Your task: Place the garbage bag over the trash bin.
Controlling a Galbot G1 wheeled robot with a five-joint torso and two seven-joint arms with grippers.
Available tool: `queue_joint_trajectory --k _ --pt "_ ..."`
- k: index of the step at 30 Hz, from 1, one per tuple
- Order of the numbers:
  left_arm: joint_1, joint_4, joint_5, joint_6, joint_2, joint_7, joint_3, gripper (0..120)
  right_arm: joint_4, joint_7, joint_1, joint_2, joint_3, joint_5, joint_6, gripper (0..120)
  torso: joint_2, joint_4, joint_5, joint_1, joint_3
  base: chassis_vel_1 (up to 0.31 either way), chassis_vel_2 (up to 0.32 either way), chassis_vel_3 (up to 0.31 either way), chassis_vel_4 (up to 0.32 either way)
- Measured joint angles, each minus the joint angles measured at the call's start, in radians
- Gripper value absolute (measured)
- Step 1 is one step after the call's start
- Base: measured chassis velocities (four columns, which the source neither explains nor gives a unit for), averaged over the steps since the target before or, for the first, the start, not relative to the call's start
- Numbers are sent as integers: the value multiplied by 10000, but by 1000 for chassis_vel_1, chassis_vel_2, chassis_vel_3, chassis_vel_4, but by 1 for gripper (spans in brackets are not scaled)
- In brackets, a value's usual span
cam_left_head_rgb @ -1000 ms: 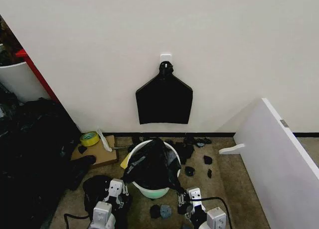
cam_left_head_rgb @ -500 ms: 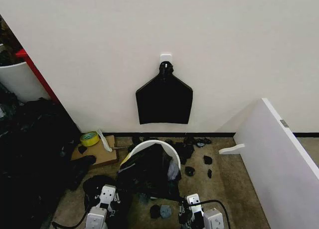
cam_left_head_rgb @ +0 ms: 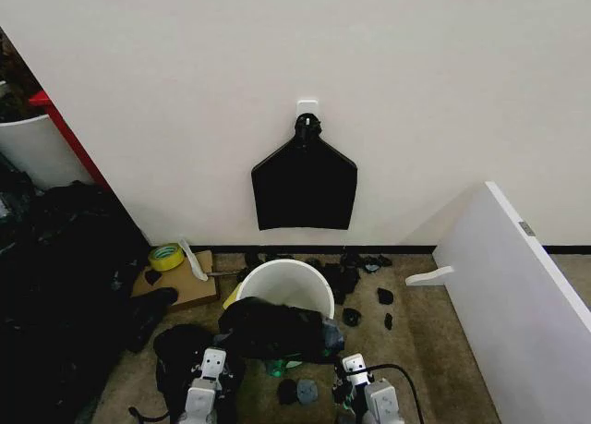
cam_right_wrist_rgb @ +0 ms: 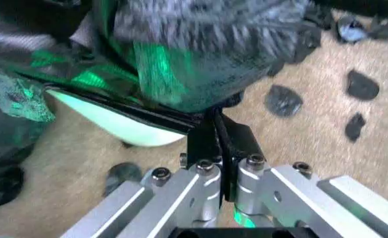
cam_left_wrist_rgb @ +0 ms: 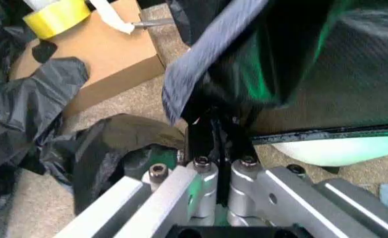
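Thin, floppy, slippery-looking garbage bag [cam_left_head_rgb: 277,330] drapes the white trash bin's [cam_left_head_rgb: 284,285] six-o'clock rim. Left pincer [cam_left_wrist_rgb: 215,130] at seven o'clock and right pincer [cam_right_wrist_rgb: 215,130] at five o'clock each pinch its edge, probably the best hold.

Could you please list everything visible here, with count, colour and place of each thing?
garbage bag: one, black, draped over the near rim of the bin
trash bin: one, white, on the carpet by the wall
fan-shaped sheet: one, black, hanging on the wall hook
tape roll: one, yellow, on the cardboard
cardboard: one, brown, left of the bin
scraps: several, black, on the carpet right of the bin
board: one, white, leaning at right
left gripper: shut on the bag
right gripper: shut on the bag
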Motion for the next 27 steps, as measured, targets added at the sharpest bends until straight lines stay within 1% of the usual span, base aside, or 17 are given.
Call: queue_joint_trajectory --k 4,8,11,17,20,21,23,25,26,27 --pt "-187 208 -6 -90 -337 48 26 0 -532 -397 39 133 201 -702 542 0 0 0 0 0 0 0 0 0 0" --pt "-214 170 -118 -92 -436 64 -7 0 -666 -577 39 151 344 -923 784 0 0 0 0 0 0 0 0 0 0" --pt "-175 53 -290 -73 -405 62 -109 0 -686 -708 8 139 487 -994 1031 0 0 0 0 0 0 0 0 0 0" --pt "118 -289 -441 137 -173 -91 -191 1 -247 -711 -277 -42 528 -717 999 1 0 0 -2 0 0 0 0 0 0" --pt "279 -476 -450 249 -72 -164 -236 8 -19 -652 -399 -107 526 -542 834 8 0 0 0 0 -1 0 0 0 0" --pt "393 -618 -452 318 -11 -202 -275 13 116 -593 -476 -149 526 -430 714 15 0 0 -1 0 0 0 0 0 0" --pt "638 -943 -454 481 143 -307 -394 21 418 -469 -665 -250 513 -254 499 21 0 0 -2 0 0 0 0 0 0" --pt "927 -1318 -466 666 330 -449 -557 30 724 -311 -839 -365 478 -153 210 31 0 0 0 0 -1 0 0 0 0" --pt "927 -1318 -466 666 330 -449 -557 30 724 -311 -839 -365 478 -153 210 31 0 0 0 0 -1 0 0 0 0" --pt "1120 -1559 -478 782 458 -538 -671 34 933 -190 -947 -430 463 -52 -31 34 0 0 -1 0 -1 0 0 0 0"
